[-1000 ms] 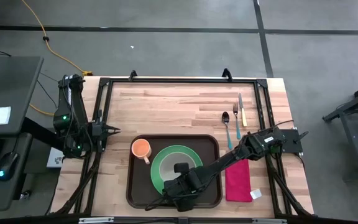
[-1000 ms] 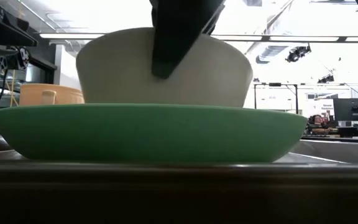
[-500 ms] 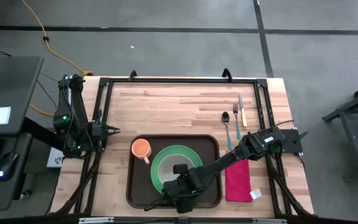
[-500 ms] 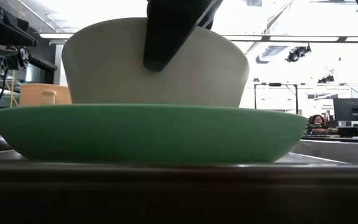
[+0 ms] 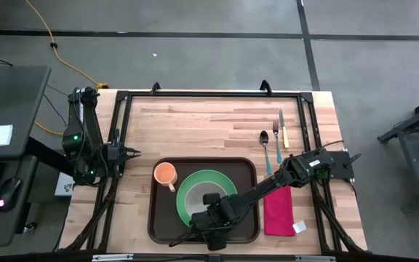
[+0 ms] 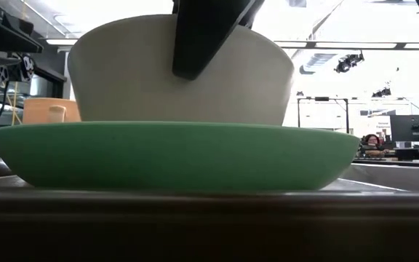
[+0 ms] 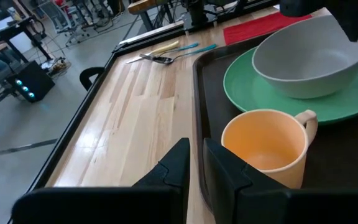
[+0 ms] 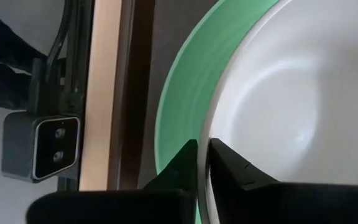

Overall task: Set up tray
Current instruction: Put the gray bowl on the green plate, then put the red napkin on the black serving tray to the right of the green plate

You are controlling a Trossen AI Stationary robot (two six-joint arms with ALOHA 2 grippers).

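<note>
Right gripper seemingly pinching white bowl rim, on green plate, tray lengthwise left-right.

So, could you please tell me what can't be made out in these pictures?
- High view: the right claw and its arm cover most of the bowl.
- Low view: the green plate and bowl fill the frame, hiding the tray floor and all but a sliver of the orange cup.
- Right wrist view: bowl and plate are cut off by the edges.
- Left wrist view: the cutlery is too small to tell apart.
</note>
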